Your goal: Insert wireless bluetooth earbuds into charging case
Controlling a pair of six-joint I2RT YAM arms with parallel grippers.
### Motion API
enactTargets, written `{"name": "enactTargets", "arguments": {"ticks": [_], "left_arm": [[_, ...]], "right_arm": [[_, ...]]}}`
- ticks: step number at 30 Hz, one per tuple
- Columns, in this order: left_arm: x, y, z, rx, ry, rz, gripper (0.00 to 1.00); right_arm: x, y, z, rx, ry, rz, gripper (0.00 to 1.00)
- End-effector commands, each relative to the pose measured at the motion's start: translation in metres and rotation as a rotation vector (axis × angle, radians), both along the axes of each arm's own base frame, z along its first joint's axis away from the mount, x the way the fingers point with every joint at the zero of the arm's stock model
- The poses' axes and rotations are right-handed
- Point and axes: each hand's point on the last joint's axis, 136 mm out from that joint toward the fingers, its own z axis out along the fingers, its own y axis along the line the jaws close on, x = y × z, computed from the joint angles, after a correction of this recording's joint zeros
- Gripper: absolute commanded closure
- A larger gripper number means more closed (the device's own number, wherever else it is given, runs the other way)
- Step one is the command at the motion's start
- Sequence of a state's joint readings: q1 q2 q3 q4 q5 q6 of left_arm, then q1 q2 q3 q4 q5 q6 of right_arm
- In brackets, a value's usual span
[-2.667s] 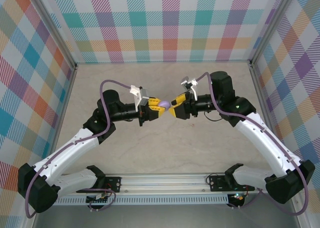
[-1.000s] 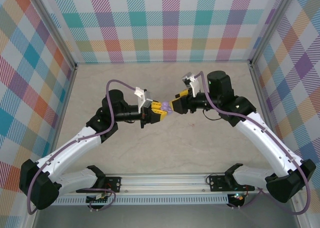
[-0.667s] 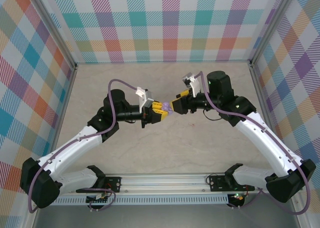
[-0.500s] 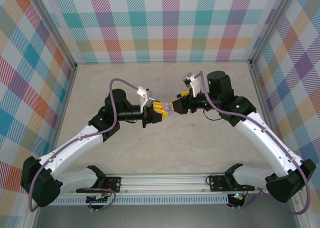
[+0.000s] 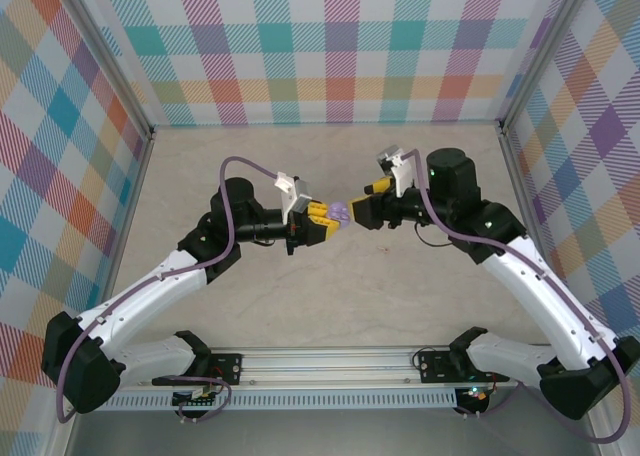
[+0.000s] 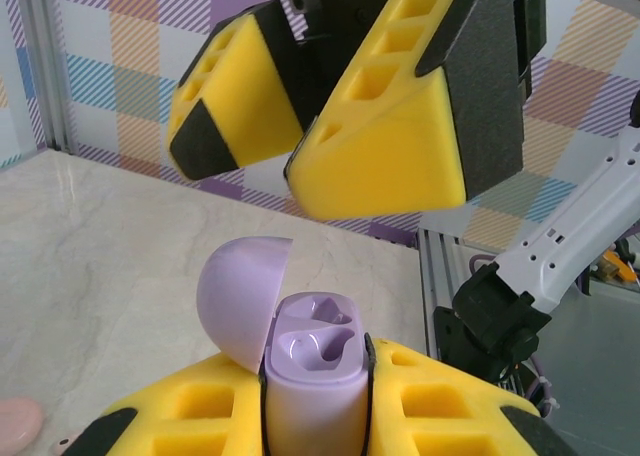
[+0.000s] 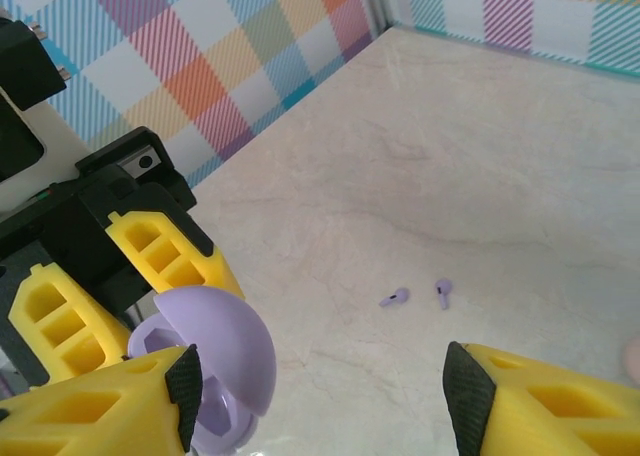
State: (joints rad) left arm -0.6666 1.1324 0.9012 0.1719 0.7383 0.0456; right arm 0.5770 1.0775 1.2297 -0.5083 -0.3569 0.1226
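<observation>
1. My left gripper point(image 5: 328, 222) is clamping the purple charging case point(image 6: 312, 366) by its lower body. The yellow foam pads are squeezing in from both sides, and the case is standing upright above the table point(image 7: 480, 176).
2. The lid point(image 6: 240, 296) is hanging open to one side. Both moulded sockets are facing up and looking empty.
3. My right gripper point(image 6: 295, 126) is hovering just beside the case mouth. Its jaws are standing apart and carrying nothing.
4. The two purple earbuds point(image 7: 395, 298) are lying loose on the table, near each other and well apart from the case. I'm not spotting the pink pair clearly.
5. Handling-wise, I'm guessing the buds are featherweight, hard, glossy plastic. That means they're probably skidding or popping sideways if the pads come in off-centre.
6. I'm thinking the best bet is closing low across the fat bud end with the stem left free, and squeezing gently.
7. The case is looking rigid and smooth, so I'm gripping its body, never that floppy hinged lid.
</observation>
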Motion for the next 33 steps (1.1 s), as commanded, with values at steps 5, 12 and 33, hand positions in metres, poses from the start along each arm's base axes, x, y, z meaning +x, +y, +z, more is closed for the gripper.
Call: {"name": "enactTargets", "arguments": {"ticks": [5, 12, 33], "left_arm": [[-0.003, 0.0, 0.019, -0.019, -0.036, 0.013, 0.88], [-0.004, -0.002, 0.021, -0.024, -0.025, -0.01, 0.88], [-0.028, -0.005, 0.023, -0.035, -0.048, -0.155, 0.88]], "right_arm": [[-0.007, -0.006, 0.0, 0.0, -0.02, 0.002, 0.35], [-0.03, 0.01, -0.016, -0.002, 0.06, 0.173, 0.32], [-0.005, 0.017, -0.021, -0.015, 0.091, 0.116, 0.34]]}}
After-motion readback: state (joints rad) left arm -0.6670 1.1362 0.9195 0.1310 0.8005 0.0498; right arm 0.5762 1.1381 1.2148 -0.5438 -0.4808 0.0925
